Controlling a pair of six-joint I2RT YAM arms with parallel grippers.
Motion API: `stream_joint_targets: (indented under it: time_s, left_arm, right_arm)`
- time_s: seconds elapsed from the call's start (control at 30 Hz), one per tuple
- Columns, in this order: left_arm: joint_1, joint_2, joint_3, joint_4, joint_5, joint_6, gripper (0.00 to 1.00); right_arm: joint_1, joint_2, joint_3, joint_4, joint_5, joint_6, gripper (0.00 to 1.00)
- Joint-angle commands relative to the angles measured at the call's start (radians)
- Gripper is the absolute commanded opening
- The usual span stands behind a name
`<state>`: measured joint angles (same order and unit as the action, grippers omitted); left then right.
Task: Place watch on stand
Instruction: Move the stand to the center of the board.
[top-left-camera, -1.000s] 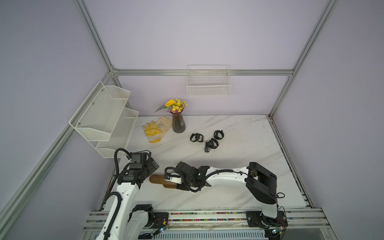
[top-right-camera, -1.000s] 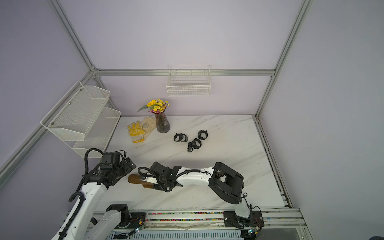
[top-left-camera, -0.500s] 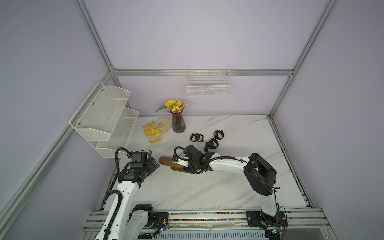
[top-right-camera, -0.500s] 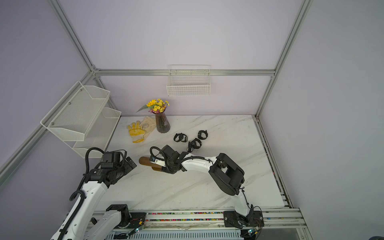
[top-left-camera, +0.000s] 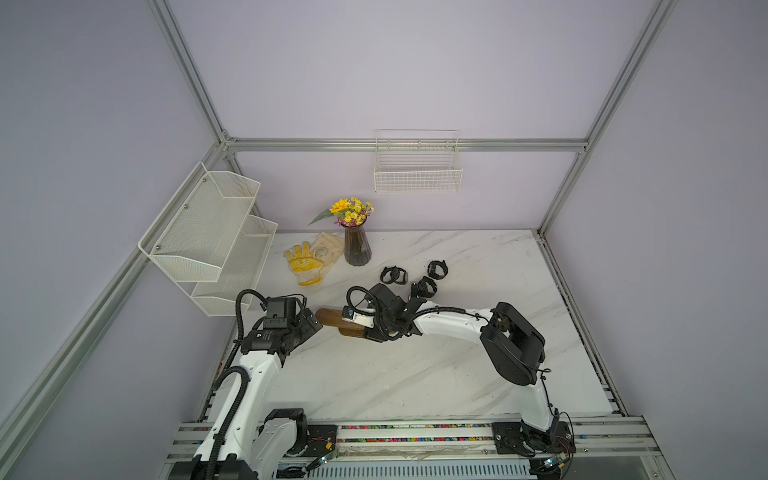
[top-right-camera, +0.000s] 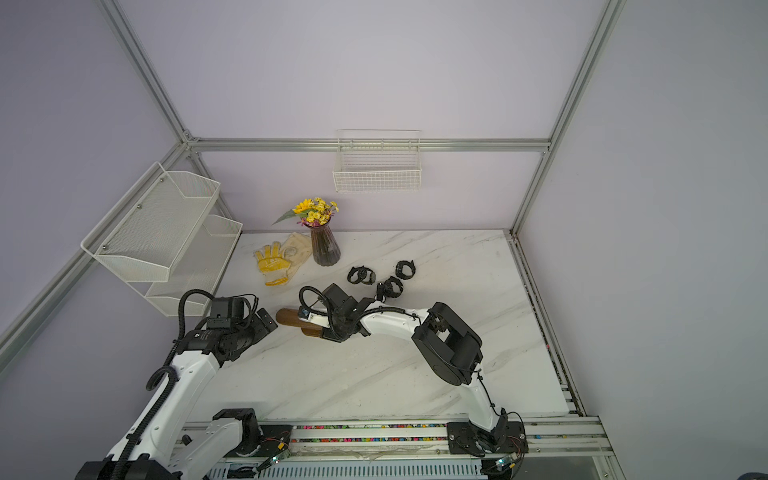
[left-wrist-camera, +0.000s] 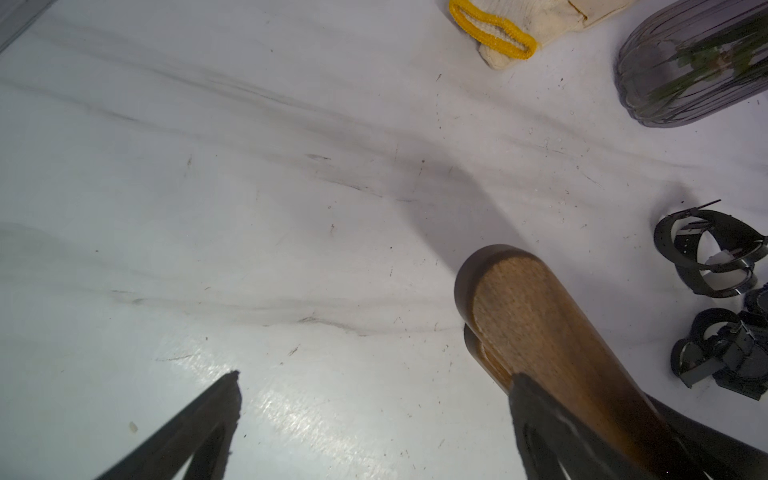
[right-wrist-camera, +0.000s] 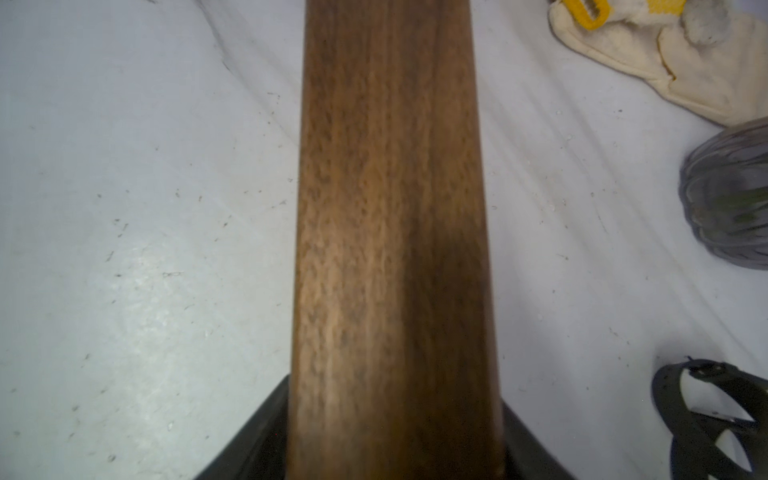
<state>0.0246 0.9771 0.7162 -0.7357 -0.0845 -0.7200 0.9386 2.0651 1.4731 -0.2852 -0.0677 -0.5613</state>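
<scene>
Brown wood fills the right wrist view: the stand runs lengthwise between the dark fingers of the right tool. They flank its bar on both sides, but I cannot tell whether they press it or merely bracket it. The stand sits left of centre on the bench. The left tool gapes wide at the stand's rounded end. Three black watches lie on the bench beyond the right arm, apart from the stand.
</scene>
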Motion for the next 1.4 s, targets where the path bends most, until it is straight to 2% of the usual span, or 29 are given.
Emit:
stream_joint_targets:
  time_s: [0.0,0.3,0.57,0.83,1.03,1.23,1.37]
  left_arm:
    - [0.006,0.051,0.064,0.09,0.056,0.032,1.0]
    - [0.005,0.206,0.143,0.253,0.129,0.051,1.0]
    - [0.004,0.304,0.18,0.283,0.197,0.047,1.0]
    - [-0.006,0.283,0.144,0.286,0.225,0.024,1.0]
    - [-0.006,0.261,0.139,0.257,0.183,0.026,1.0]
    - [-0.006,0.147,0.198,0.121,0.058,0.051,1.0]
    - [-0.006,0.037,0.2,0.091,0.033,0.067,1.0]
  right_arm:
    - [0.0,-0.014,-0.017,-0.01,0.006,-0.007,0.75]
    - [-0.04,-0.145,-0.15,0.028,0.08,0.088,0.93]
    - [-0.067,-0.202,-0.211,0.075,0.068,0.146,0.97]
    - [-0.071,-0.204,-0.219,0.084,0.102,0.152,0.97]
    - [-0.071,-0.251,-0.232,0.052,0.079,0.186,0.97]
    - [-0.088,-0.456,-0.33,0.052,0.009,0.302,0.97]
    - [-0.133,-0.582,-0.371,0.055,0.054,0.417,0.97]
